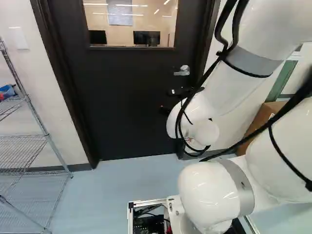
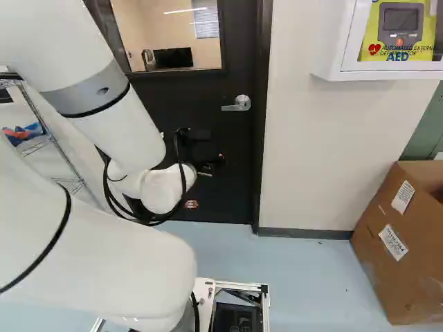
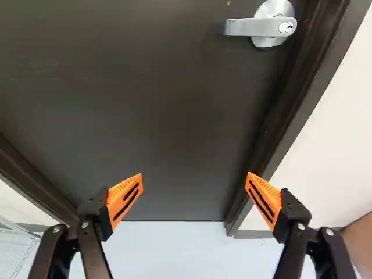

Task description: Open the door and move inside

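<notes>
Door [image 1: 126, 107] shut ahead, wire rack [image 1: 47, 134] L, box [image 2: 387, 273] R (wall cab. [image 2: 340, 52] too); gripper [image 2: 213, 147] spread wide.

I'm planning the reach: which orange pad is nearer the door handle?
The pad on the box's side; the other pad, farther from the handle, is on the rack's side.

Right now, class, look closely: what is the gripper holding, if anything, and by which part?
Nothing; the gripper is open, with the door handle ahead, ungripped.

Wire rack [image 1: 48, 136], cardboard box [image 2: 381, 252], wall cabinet [image 2: 336, 54].
</notes>
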